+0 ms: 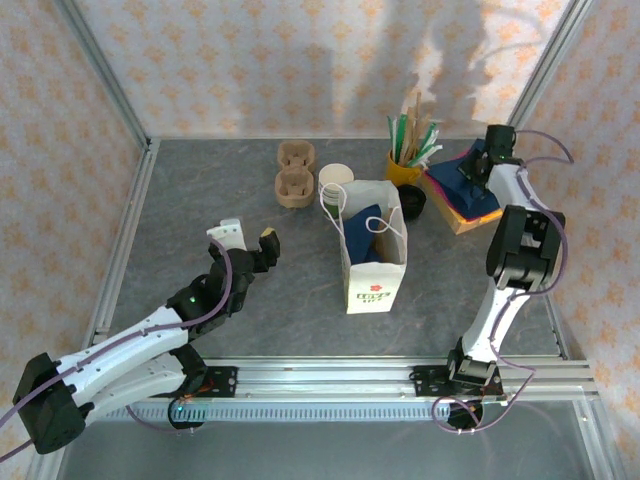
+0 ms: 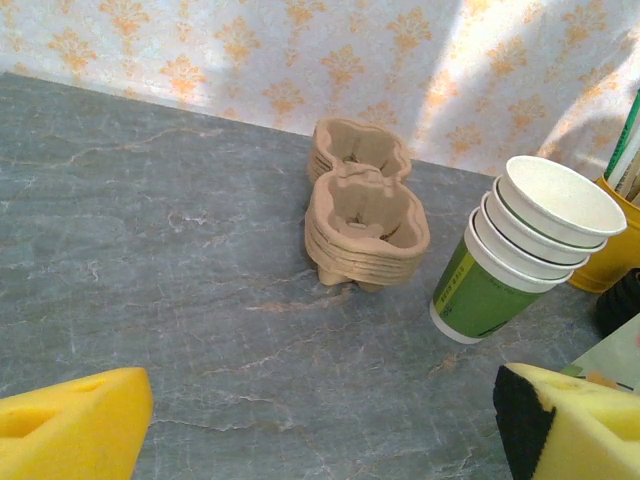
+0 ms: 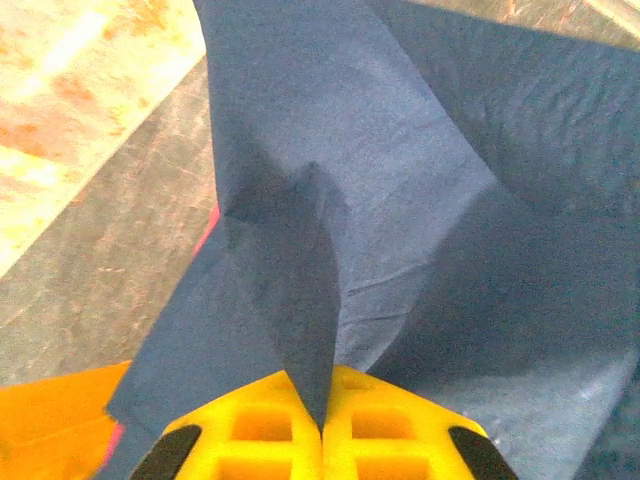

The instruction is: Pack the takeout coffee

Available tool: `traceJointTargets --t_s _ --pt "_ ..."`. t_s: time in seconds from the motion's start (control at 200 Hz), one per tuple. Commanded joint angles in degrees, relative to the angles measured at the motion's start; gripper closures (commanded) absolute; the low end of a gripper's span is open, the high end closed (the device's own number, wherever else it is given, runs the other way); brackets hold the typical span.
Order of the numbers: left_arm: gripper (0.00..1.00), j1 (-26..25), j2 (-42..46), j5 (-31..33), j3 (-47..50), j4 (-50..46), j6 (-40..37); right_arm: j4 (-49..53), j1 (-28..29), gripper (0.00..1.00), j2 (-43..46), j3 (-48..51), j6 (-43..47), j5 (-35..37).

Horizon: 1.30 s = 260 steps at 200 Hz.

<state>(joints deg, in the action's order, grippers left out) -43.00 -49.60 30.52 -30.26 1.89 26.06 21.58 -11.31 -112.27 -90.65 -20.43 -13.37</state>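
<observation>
Bag (image 1: 372, 285) of white paper stands upright mid-table, mouth open, handles up. Dark blue paper and a dark shape sit inside it. The takeout coffee is probably in there, but no lidded cup can be made out for sure.

Right gripper (image 1: 476, 166) is at the far right, down on the napkin stack (image 1: 452, 212). In the right wrist view its yellow fingers (image 3: 250, 425) are pressed together, pinching a raised fold of blue napkin (image 3: 400, 150), with orange sheets showing at lower left.

Left gripper (image 1: 247, 238) is left of the bag and well apart from it. Its jaws are spread wide with nothing between them, over bare grey table (image 2: 150, 250).

Stack of brown pulp cup carriers (image 2: 365, 215) sits at the far side near the back wall. Just right of it is a tilted stack of lidless white-and-green cups (image 2: 520, 245), close to the bag's back edge. Yellow cup (image 1: 403, 167) holding sticks and straws is behind the bag to the right. Black lid stack (image 1: 412, 202) sits between the bag and the napkin stack.
</observation>
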Motion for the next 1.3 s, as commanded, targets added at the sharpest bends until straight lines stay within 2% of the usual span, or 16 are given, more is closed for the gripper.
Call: traceJointTargets --t_s 0.0,0.155,0.425,0.611,0.781,0.911,1.021,1.296 --pt "0.10 0.42 0.55 1.68 0.47 -0.89 0.08 -1.21 -0.46 0.97 8.01 1.72 -1.34 1.26" --pt "0.10 0.38 0.06 1.25 -0.10 -0.18 -0.53 -4.48 -0.41 1.00 16.39 6.37 -4.36 -1.68" --pt "0.10 0.39 -0.06 1.04 -0.50 -0.20 -0.93 -2.47 -0.48 1.00 27.71 8.03 -4.98 -6.34" --pt "0.10 0.41 -0.23 0.29 -0.06 1.07 -0.75 -1.21 -0.47 1.00 34.75 8.92 -6.49 -12.26" --pt "0.10 0.39 -1.26 0.15 -0.65 1.36 -1.31 -1.95 -0.47 1.00 40.15 9.50 -10.84 -25.13" --pt "0.10 0.29 -1.87 0.06 -0.59 2.13 -1.22 -1.00 0.22 1.00 41.95 10.19 -14.82 -39.52" --pt "0.10 0.39 -2.38 -0.46 -0.59 2.50 -0.67 -0.61 3.83 1.00 43.77 11.67 -17.50 -45.90" --pt "0.10 0.38 -2.43 -0.55 -0.54 2.15 -0.43 -3.63 15.30 1.00 50.80 18.27 -25.08 -45.16"
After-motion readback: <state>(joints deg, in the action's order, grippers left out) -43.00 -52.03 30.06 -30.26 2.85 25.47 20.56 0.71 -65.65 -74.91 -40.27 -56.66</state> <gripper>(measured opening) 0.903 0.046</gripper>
